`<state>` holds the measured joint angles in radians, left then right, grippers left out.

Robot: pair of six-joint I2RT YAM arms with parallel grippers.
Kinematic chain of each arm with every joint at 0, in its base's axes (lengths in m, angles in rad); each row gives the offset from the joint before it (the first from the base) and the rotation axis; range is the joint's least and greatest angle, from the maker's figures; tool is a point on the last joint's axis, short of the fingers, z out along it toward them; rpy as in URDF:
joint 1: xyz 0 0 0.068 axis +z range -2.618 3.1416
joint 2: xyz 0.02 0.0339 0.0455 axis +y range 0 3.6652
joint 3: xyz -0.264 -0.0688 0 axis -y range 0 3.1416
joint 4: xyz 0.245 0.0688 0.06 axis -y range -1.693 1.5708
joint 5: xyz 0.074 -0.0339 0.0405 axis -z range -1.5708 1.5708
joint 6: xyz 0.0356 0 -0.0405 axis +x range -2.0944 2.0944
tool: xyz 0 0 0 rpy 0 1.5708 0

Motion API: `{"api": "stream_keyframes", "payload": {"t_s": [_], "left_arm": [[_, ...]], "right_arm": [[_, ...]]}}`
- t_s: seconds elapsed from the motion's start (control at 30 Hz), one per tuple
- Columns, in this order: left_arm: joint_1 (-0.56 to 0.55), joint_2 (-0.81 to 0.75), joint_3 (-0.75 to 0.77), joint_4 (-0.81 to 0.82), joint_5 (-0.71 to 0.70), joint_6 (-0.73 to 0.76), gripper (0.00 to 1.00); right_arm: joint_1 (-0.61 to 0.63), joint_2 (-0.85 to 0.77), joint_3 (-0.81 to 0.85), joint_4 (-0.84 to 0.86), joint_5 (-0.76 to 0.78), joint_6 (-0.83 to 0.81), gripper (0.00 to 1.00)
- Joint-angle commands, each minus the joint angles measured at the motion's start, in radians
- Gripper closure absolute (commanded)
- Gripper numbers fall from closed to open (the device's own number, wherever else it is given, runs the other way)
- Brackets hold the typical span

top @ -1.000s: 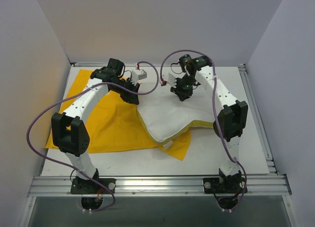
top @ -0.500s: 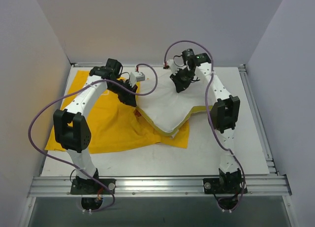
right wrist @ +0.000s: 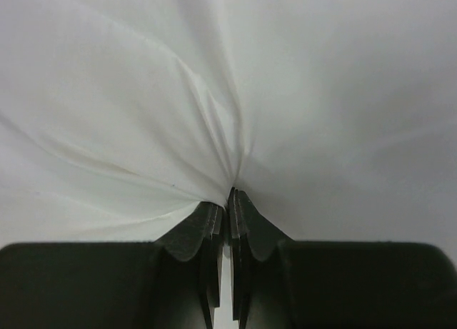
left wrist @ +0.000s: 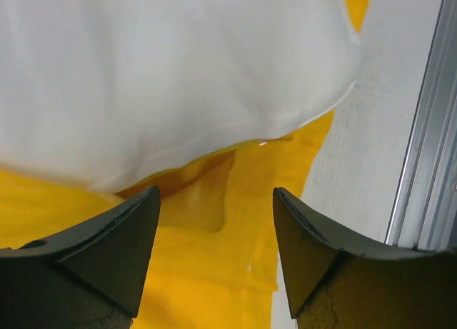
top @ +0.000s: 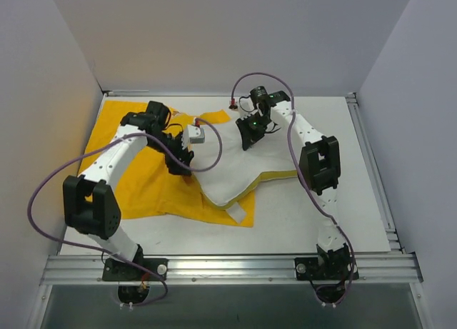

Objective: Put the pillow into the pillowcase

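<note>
Now, with my right gripper [right wrist: 230, 197] clenched on a fold of the white pillow [top: 235, 161], which lies overlapping the yellow pillowcase [top: 153, 193], I'd lower my released, empty left gripper [left wrist: 216, 197] onto the case's upper layer alone and lift that mouth open.

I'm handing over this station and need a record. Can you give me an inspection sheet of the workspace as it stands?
Surface: white table, cloth covering its left and middle.
Job's things: white pillow lies over the right part of the yellow pillowcase.
Clutter: nothing seen.
Pincers: left pincer open over the pillow's edge, holding nothing; right pincer shut on pillow fabric.
Cables: purple cables loop off both arms.
Surroundings: grey walls on three sides; aluminium rail at near edge.
</note>
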<state>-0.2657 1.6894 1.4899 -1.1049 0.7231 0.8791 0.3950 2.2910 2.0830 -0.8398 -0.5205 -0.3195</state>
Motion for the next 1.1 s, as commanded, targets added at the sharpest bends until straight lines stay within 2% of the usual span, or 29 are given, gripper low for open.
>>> {"api": "stream_keyframes", "payload": {"t_s": [0.0, 0.07, 0.17, 0.2, 0.3, 0.37, 0.53, 0.57, 0.77, 0.97, 1.07], "left_arm": [[-0.062, -0.178, -0.107, -0.013, 0.023, 0.328, 0.27], [-0.127, -0.204, -0.196, -0.015, -0.028, 0.429, 0.26], [-0.155, -0.205, -0.258, -0.013, -0.066, 0.536, 0.26], [-0.159, -0.185, -0.284, -0.013, -0.079, 0.566, 0.27], [-0.155, -0.139, -0.299, -0.006, -0.134, 0.667, 0.3], [-0.15, -0.108, -0.295, 0.002, -0.154, 0.72, 0.3], [-0.135, -0.076, -0.27, 0.004, -0.16, 0.805, 0.3], [-0.133, -0.073, -0.275, 0.007, -0.16, 0.834, 0.3], [-0.119, -0.031, -0.295, 0.016, -0.214, 0.877, 0.33], [-0.093, 0.0, -0.296, 0.019, -0.238, 0.882, 0.4], [-0.079, -0.014, -0.306, 0.016, -0.237, 0.9, 0.42]], "right_arm": [[0.008, 0.004, 0.028, 0.019, -0.076, 0.141, 1.0], [-0.001, -0.004, 0.02, 0.021, -0.076, 0.154, 1.0], [-0.022, -0.034, -0.006, 0.018, -0.087, 0.166, 0.96], [-0.025, -0.068, -0.018, 0.016, -0.098, 0.165, 0.81], [-0.036, -0.17, -0.102, 0.011, -0.118, 0.117, 0.45], [-0.036, -0.229, -0.184, 0.011, -0.131, 0.056, 0.31], [0.002, -0.412, -0.359, 0.016, -0.179, -0.076, 0.21], [0.017, -0.435, -0.423, 0.027, -0.184, -0.088, 0.07], [0.119, -0.547, -0.645, 0.221, -0.202, -0.113, 0.0], [0.154, -0.617, -0.837, 0.557, -0.202, -0.09, 0.0], [0.165, -0.628, -0.914, 0.636, -0.242, -0.118, 0.0]]}}
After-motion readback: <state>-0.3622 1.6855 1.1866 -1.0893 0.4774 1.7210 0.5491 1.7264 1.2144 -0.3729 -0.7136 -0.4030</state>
